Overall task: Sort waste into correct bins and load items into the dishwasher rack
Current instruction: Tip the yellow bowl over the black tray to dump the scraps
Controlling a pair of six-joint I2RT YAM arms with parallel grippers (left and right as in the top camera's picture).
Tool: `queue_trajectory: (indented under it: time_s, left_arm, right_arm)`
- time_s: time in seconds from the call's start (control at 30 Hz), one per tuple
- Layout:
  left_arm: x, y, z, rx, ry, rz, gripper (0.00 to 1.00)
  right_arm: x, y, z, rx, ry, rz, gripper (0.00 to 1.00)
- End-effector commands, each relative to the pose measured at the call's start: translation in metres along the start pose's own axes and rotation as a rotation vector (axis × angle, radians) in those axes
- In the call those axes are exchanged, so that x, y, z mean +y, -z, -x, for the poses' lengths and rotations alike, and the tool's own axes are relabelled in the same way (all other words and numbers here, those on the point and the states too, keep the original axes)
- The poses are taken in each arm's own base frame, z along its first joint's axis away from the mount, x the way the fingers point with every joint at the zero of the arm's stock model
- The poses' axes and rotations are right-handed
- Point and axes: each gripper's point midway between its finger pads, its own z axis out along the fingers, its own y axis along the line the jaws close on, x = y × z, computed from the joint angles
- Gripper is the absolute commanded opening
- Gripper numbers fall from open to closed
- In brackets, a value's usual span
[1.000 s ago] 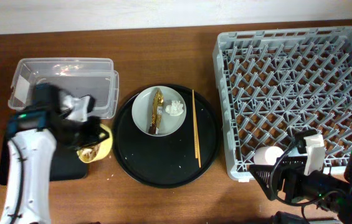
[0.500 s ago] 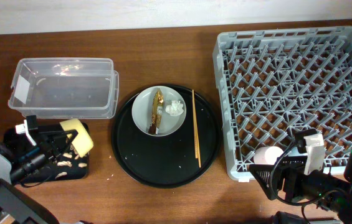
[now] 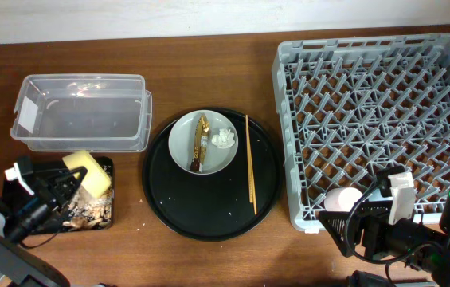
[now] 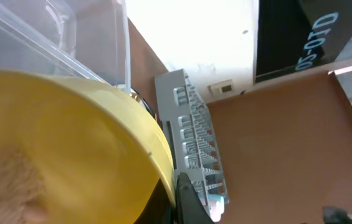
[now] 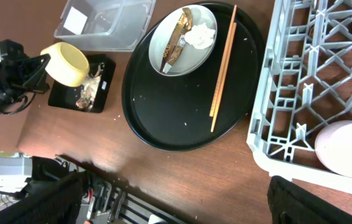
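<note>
The table [image 3: 209,64] is dark reddish-brown wood with a visible grain. Along its far edge runs a pale wall [image 3: 129,16]. In the left wrist view the room behind is bright white, with a dark panel [image 4: 313,37] bearing pale lettering high on the right.

The left claw [image 3: 67,187] is closed on the rim of the yellow bowl [image 3: 89,171], which it holds tipped on its side. Directly under the bowl lies the shallow black tray [image 3: 29,222], with tan food scraps [image 3: 89,214] heaped at the end beneath the claw. Just beyond the claw, toward the wall, stands the clear tub [image 3: 81,112].

To the right of that claw sits a round black tray [image 3: 209,211] dotted with pale specks. On it rests the plate [image 3: 185,151], carrying the wrapper strip [image 3: 201,139] and the tissue [image 3: 223,138]. The chopsticks [image 3: 250,163] lie beside the plate on its right.

The right claw [image 3: 342,231] hangs at the table's near edge, its two dark fingers spread wide with nothing between them. Just ahead of it is the near-left corner of the rack [image 3: 384,104], and the pink cup [image 3: 342,199] lies inside that corner. The rack fills the right end of the table.
</note>
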Motion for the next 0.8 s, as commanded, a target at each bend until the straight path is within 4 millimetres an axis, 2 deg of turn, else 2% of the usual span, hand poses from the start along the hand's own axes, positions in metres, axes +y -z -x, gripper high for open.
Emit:
queue_trajectory:
  time_s: [0.0,0.03,0.1,0.17,0.2,0.27,0.37,0.43,0.47,0.5,0.53,0.6,0.77]
  left_arm:
    - [-0.008,0.001,-0.004,-0.012,-0.004,-0.029,0.00]
    - [-0.006,0.001,-0.004,-0.011,-0.061,-0.025,0.00]
    - [-0.015,0.001,-0.009,-0.004,0.064,-0.040,0.00]
    - [-0.018,0.003,-0.008,-0.019,-0.034,-0.047,0.00]
    - [-0.022,0.003,-0.011,-0.013,0.049,-0.052,0.00]
    - [-0.028,0.003,-0.011,-0.022,-0.054,-0.059,0.00]
    - [-0.031,0.003,-0.019,0.009,0.012,-0.055,0.00]
    - [-0.025,0.004,-0.015,0.003,-0.140,-0.039,0.00]
    - [-0.019,0.006,-0.013,0.009,-0.034,-0.022,0.00]
    - [-0.027,0.005,-0.018,0.022,0.020,-0.032,0.00]
    - [-0.034,0.002,-0.023,0.042,-0.053,-0.038,0.00]
    - [-0.040,-0.001,-0.029,0.084,-0.069,-0.033,0.00]
    - [-0.078,-0.017,-0.059,0.232,-0.092,-0.036,0.00]
  right_arm:
    - [0.002,0.001,0.000,0.002,0.012,0.005,0.95]
    - [0.002,0.001,0.000,0.002,0.013,0.005,0.95]
    - [0.002,0.001,0.000,0.002,0.012,0.005,0.95]
    - [0.002,0.001,0.001,0.001,0.013,0.006,0.95]
    - [0.002,0.001,0.000,0.002,0.012,0.006,0.94]
    - [0.002,0.001,0.000,0.004,0.010,0.006,0.94]
    - [0.002,0.001,-0.001,0.005,0.009,0.007,0.95]
    - [0.002,0.001,0.000,0.005,0.009,0.006,0.95]
    - [0.002,0.001,-0.001,0.006,0.008,0.007,0.94]
    - [0.003,0.001,-0.002,0.011,0.003,0.008,0.94]
    - [0.003,0.001,-0.002,0.012,0.002,0.008,0.95]
    - [0.003,0.001,-0.002,0.012,0.002,0.008,0.95]
    - [0.003,0.001,-0.002,0.012,0.002,0.008,0.94]
